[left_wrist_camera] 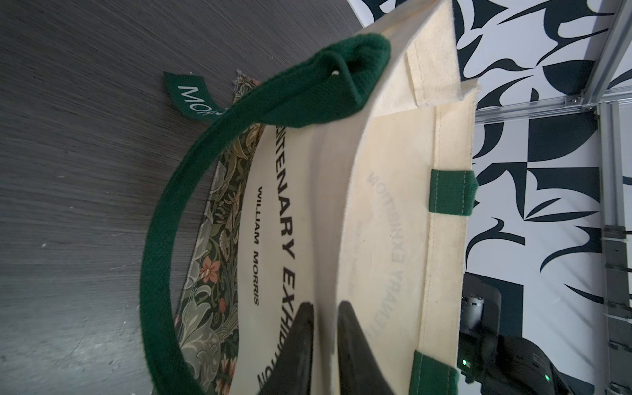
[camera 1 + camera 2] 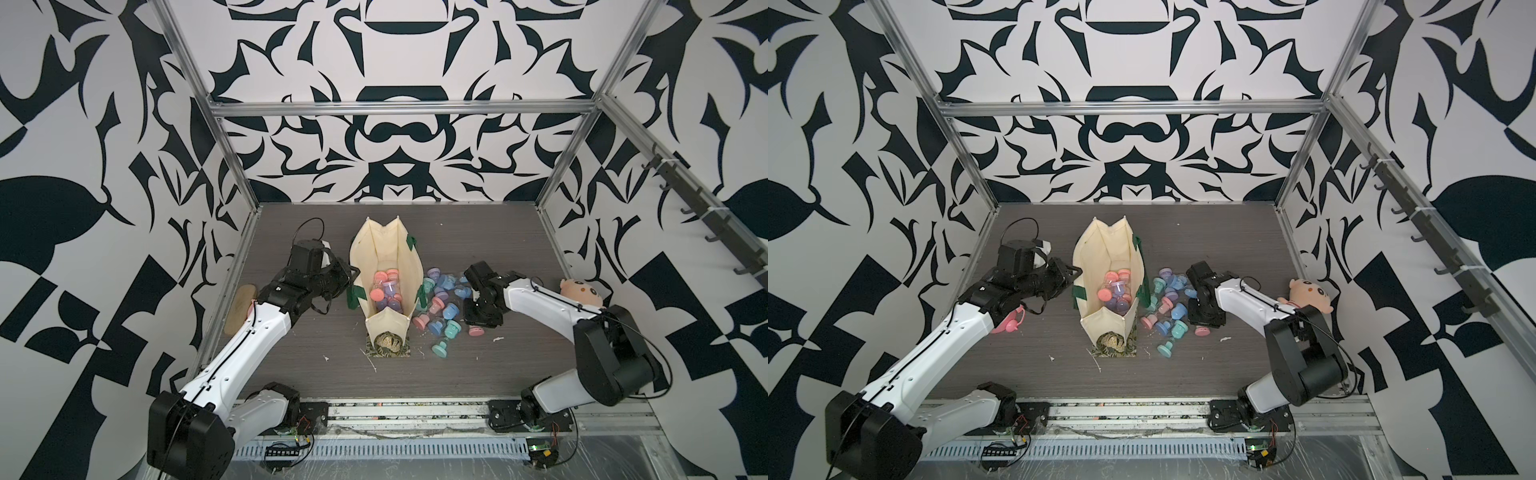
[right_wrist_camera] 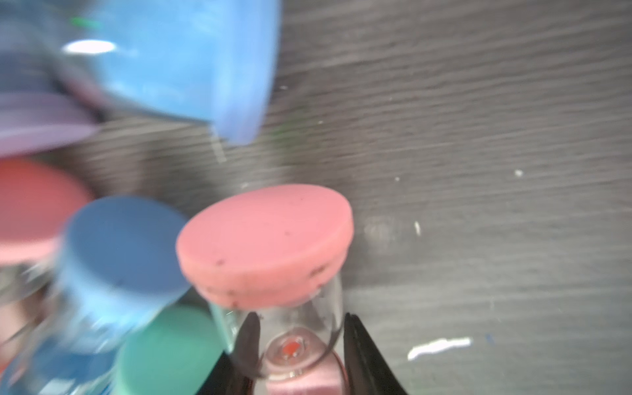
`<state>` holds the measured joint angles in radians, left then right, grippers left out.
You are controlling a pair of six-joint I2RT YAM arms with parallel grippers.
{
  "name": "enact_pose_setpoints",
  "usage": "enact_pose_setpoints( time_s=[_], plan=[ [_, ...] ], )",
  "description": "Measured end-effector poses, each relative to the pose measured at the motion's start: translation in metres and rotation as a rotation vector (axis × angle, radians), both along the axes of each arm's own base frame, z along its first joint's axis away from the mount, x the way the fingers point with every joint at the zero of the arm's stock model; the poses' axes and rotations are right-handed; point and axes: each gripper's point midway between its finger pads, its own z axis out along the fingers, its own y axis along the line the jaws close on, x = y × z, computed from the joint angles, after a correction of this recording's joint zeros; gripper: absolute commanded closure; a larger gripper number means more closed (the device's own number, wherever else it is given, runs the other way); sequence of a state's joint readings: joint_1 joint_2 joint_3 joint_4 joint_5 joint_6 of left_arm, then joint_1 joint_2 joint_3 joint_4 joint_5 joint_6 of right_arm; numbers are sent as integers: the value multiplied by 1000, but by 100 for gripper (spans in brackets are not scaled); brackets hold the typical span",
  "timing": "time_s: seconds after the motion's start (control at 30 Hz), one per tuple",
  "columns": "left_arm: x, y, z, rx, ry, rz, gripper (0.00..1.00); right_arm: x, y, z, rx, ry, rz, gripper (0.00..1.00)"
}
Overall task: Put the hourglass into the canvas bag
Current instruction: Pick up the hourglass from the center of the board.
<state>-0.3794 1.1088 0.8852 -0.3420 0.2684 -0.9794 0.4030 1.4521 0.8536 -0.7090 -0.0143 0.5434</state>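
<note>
The cream canvas bag (image 2: 384, 253) stands open in mid-table with several pastel hourglasses (image 2: 386, 289) inside. My left gripper (image 2: 352, 277) is at the bag's left wall. In the left wrist view its fingers (image 1: 306, 328) sit close on either side of the canvas rim (image 1: 325, 239), next to a dark green handle (image 1: 160, 239). Right of the bag lies a pile of loose hourglasses (image 2: 440, 303). My right gripper (image 2: 480, 322) reaches down at the pile's right edge, shut on the glass waist of a pink-capped hourglass (image 3: 266, 239). Its pink cap (image 2: 476, 331) shows beside the gripper.
A plush doll (image 2: 582, 293) lies behind the right arm, and a wooden piece (image 2: 241, 307) lies by the left wall. Blue (image 3: 119, 246) and green (image 3: 171, 349) hourglass caps crowd the held one. A hook rail (image 2: 706, 216) runs along the right wall.
</note>
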Motion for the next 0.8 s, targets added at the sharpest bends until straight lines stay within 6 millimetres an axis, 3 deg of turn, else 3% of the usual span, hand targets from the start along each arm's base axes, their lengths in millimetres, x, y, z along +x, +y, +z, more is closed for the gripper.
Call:
enact_pose_setpoints(
  time_s=[0.23, 0.43, 0.63, 0.8],
  plan=[
    [-1, 3, -2, 7, 12, 7, 80, 16, 14, 68, 39, -151, 24, 100],
    [0, 8, -4, 15, 18, 23, 83, 33, 49, 153, 106, -335, 85, 100],
    [0, 11, -5, 17, 26, 30, 84, 42, 101, 232, 187, -490, 177, 100],
    [0, 11, -5, 14, 26, 27, 85, 42, 156, 263, 234, -540, 268, 100]
  ],
)
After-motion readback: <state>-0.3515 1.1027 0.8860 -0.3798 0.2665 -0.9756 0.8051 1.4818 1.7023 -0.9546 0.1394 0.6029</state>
